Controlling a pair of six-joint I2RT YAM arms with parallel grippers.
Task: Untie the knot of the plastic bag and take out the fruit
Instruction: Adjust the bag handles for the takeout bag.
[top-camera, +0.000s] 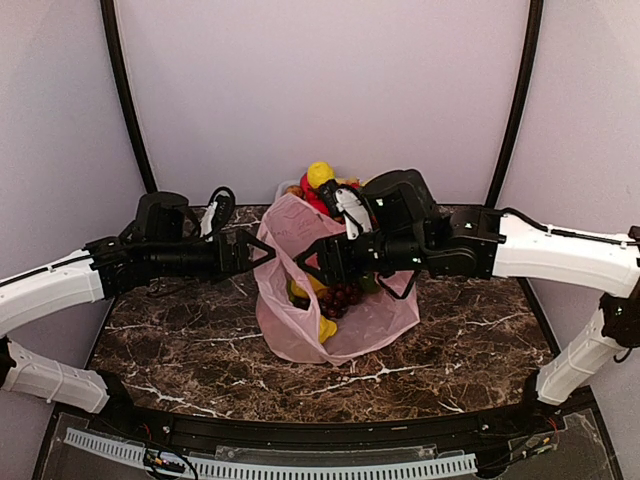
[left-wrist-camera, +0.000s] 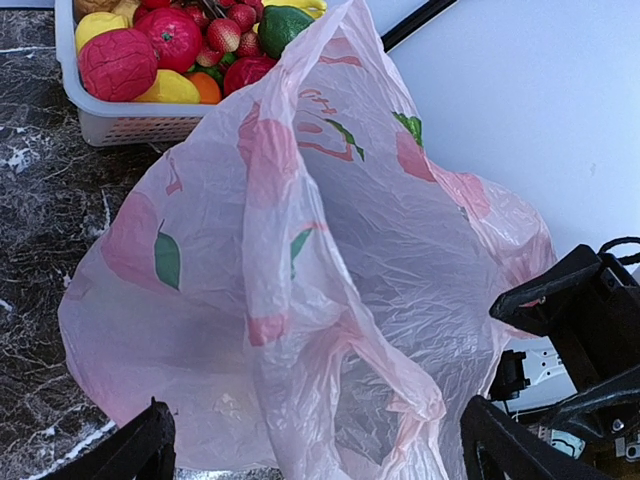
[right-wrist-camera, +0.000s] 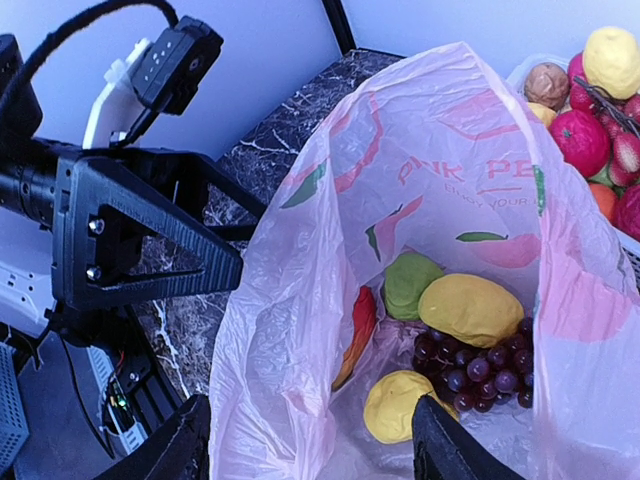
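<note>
Right claw (right-wrist-camera: 315, 442) spread over open plastic bag (right-wrist-camera: 300, 330), fruit (right-wrist-camera: 470, 310) inside

From the left wrist, the film of the plastic bag (left-wrist-camera: 300, 300) hides the fruit (right-wrist-camera: 465, 308) inside, and the top edge cuts off the white basket (left-wrist-camera: 130, 120). Of the left gripper (left-wrist-camera: 315, 445) and the right gripper (right-wrist-camera: 315, 445), only dark fingertips (left-wrist-camera: 140, 450) show in their own wrist views, at the bottom edges. From above, the right arm (top-camera: 440, 245) and the bag cover most of the basket.
</note>
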